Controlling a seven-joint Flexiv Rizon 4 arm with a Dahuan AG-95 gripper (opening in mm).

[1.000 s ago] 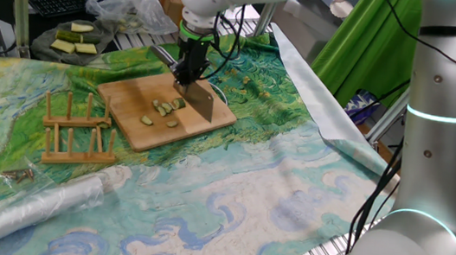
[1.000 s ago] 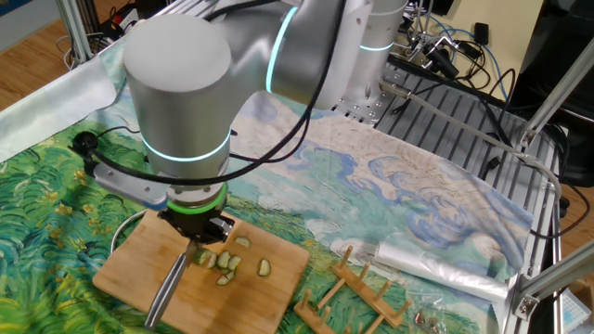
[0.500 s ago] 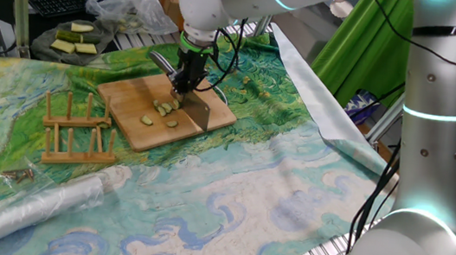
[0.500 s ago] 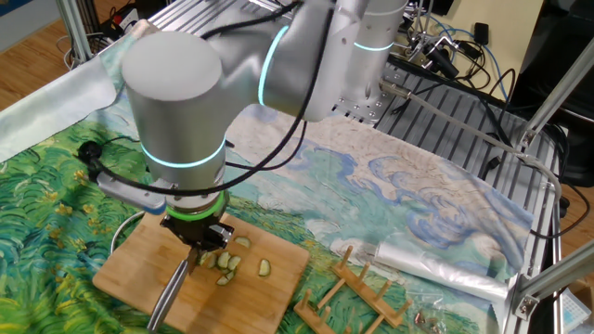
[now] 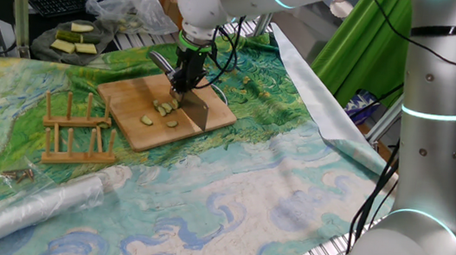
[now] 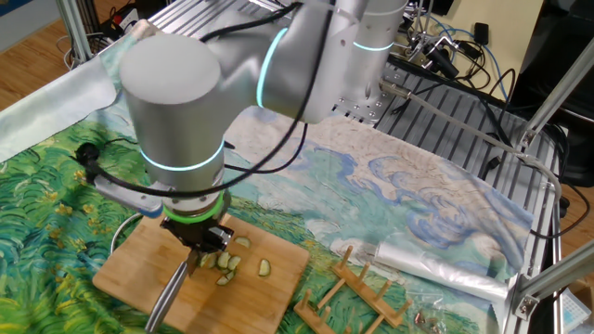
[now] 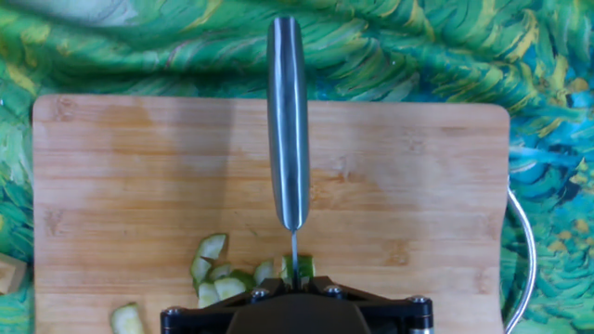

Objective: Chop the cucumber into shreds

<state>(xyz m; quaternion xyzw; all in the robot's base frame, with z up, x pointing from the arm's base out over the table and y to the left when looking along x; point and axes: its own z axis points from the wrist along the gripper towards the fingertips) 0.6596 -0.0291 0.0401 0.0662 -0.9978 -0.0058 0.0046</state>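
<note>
I am mid-cut: my pincer (image 6: pixel 201 249) is closed tight on the knife (image 7: pixel 287 121), pointing straight down, and the blade edge sits in the cucumber (image 7: pixel 299 269) near the middle of the wooden board (image 7: pixel 418 186). The slices (image 7: pixel 212 271) already cut lie just beside the chunk. From the hand view only a small piece of cucumber looks left. Next, I judge, the blade must lift clear, shift a sliver along the chunk, and press down again.
</note>
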